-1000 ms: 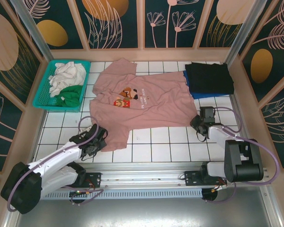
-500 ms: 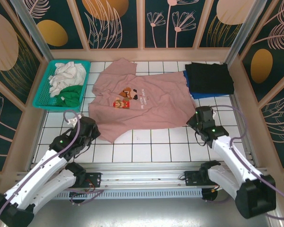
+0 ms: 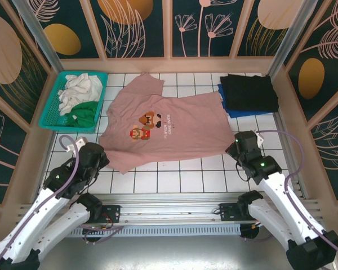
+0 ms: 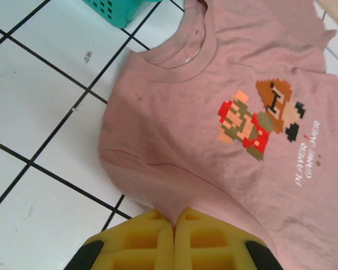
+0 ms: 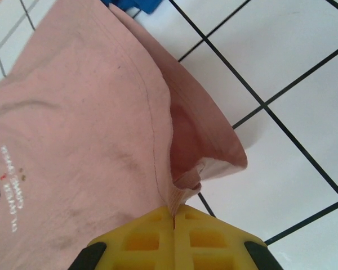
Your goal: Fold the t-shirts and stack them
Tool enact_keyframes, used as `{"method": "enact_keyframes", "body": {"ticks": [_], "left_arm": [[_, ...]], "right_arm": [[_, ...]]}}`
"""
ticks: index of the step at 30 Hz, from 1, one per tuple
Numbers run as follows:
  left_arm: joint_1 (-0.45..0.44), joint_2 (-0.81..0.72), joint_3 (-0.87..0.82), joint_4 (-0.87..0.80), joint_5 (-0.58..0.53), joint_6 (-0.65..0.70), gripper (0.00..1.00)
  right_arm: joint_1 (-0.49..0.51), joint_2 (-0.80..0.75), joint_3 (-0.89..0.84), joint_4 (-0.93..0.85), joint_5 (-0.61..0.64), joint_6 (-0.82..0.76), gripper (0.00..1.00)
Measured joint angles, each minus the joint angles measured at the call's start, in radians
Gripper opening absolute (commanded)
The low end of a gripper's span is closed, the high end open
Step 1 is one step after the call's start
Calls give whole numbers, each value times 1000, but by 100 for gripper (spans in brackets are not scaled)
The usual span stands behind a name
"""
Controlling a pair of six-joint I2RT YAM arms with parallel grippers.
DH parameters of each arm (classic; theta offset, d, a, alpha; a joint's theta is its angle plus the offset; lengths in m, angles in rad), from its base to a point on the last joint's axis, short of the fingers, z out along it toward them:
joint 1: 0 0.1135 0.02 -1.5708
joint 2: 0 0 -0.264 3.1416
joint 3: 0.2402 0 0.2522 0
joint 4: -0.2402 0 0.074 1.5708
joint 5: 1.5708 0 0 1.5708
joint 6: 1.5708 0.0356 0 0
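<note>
My top camera looks steeply down from above and behind the arm bases, far enough back to take in the whole white tiled table (image 3: 180, 179). The left wrist camera sits close over the tiles, looking past its yellow-padded left end effector (image 4: 173, 222) at the frame's bottom edge. The right wrist camera is just as near, looking past the right end effector (image 5: 173, 216). All three views share the dusty-pink cloth t-shirt (image 3: 174, 132). I see its brown-orange pixel print (image 4: 253, 124) in the top and left wrist views.
</note>
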Motion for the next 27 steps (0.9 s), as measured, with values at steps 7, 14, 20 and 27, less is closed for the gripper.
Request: {"method": "enact_keyframes", "body": {"ticks": [7,14,20,27], "left_arm": [[0,264,117,37,-105,72,0],[70,491,216,169,-167,183,0],[173,714,238,283,-129,280,0],[202,956,401,353,-114,359,0]], "right_arm": [[-7,274,79,75,-8,-87,0],[-120,418,137,209,-37,-179,0],[-186,577,169,291,-101,-252,0],[-209,762,269,366,-143,-312,0]]}}
